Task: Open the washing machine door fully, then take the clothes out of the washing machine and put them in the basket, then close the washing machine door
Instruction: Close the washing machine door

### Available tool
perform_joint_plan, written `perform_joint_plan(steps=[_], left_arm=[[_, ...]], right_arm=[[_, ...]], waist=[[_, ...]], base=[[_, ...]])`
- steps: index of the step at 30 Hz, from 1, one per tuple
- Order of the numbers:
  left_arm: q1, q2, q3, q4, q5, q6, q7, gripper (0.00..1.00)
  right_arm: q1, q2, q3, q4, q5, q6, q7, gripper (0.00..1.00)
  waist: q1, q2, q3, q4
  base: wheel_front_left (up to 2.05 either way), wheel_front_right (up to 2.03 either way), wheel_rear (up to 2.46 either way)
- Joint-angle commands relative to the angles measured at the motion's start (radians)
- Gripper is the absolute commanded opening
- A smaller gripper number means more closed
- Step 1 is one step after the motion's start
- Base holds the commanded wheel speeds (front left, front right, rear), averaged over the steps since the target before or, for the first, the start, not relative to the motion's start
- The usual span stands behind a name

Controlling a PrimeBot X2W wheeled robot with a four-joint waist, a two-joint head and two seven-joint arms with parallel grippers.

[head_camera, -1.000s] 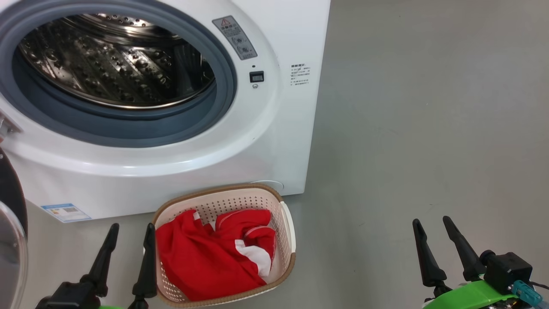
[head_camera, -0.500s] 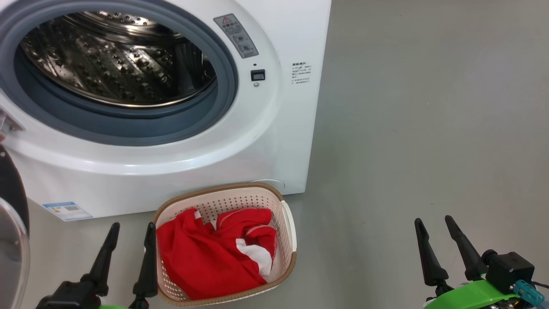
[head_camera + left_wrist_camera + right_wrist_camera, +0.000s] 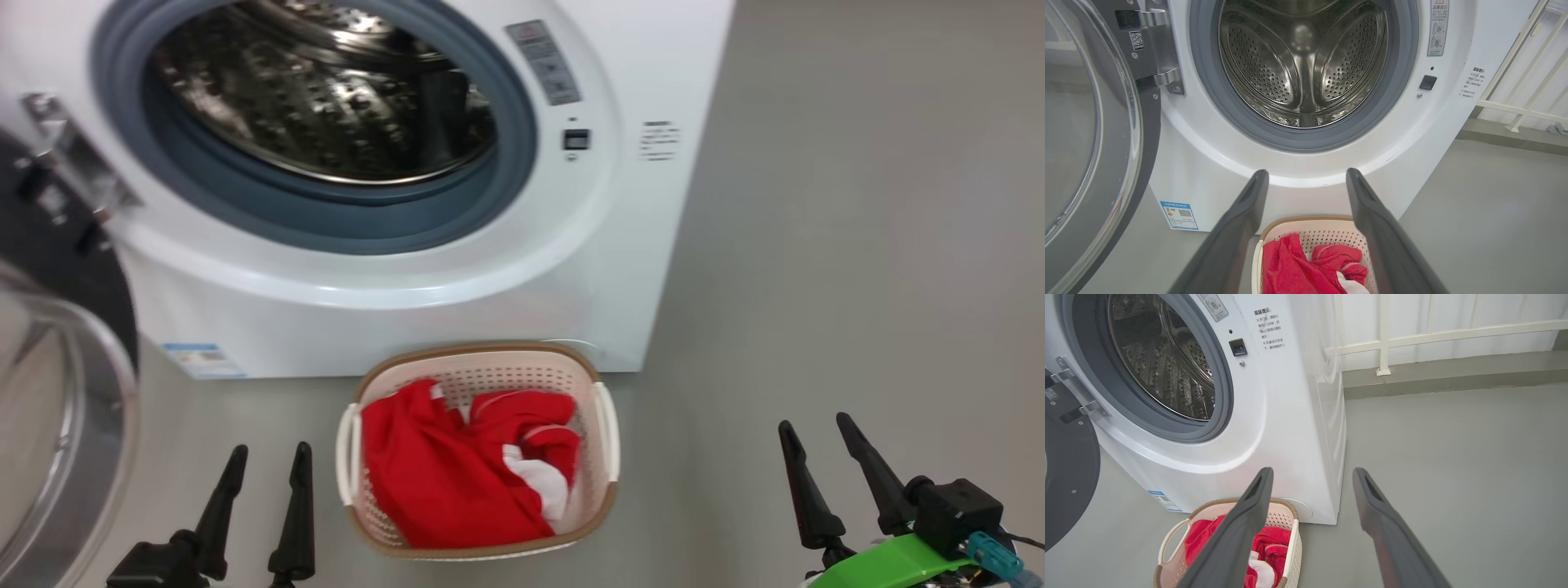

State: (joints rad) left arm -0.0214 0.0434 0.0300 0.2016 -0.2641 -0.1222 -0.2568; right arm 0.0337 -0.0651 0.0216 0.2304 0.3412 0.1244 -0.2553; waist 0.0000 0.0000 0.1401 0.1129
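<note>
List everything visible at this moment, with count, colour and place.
washing machine: one, white, behind the basket
drum: one, steel, inside the machine, no clothes visible
washing machine door: one, black rim, clear glass, swung open at left
basket: one, cream, brown rim, on the floor before the machine
clothes: one heap, red and white, in the basket
sticker: one, blue-white, machine's lower front
railing: one, white, beyond the machine's right side
left pincer: one, dark, open, left of the basket
right pincer: one, dark, open, right of the basket
</note>
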Motion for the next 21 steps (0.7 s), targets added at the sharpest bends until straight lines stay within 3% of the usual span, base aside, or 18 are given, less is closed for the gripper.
perform_joint_plan(steps=[1, 15, 21], left_arm=[[-0.022, 0.007, 0.024, -0.015, -0.011, 0.009, -0.005, 1.00], [0.053, 0.007, -0.051, -0.004, -0.086, 0.077, -0.005, 1.00], [0.089, 0.007, -0.029, -0.049, -0.123, 0.119, -0.005, 1.00]], right_arm=[[-0.040, -0.020, 0.036, -0.018, -0.010, 0.006, -0.006, 1.00], [-0.045, -0.059, 0.109, 0.015, 0.001, 0.006, -0.006, 1.00], [-0.090, -0.062, 0.191, 0.038, 0.012, 0.006, -0.006, 1.00]], waist=[[0.0000, 0.0000, -0.006, 0.070], [0.0000, 0.0000, -0.079, 0.356], [0.0000, 0.0000, -0.075, 0.383]], base=[[0.00, 0.00, 0.00], [0.00, 0.00, 0.00], [0.00, 0.00, 0.00]])
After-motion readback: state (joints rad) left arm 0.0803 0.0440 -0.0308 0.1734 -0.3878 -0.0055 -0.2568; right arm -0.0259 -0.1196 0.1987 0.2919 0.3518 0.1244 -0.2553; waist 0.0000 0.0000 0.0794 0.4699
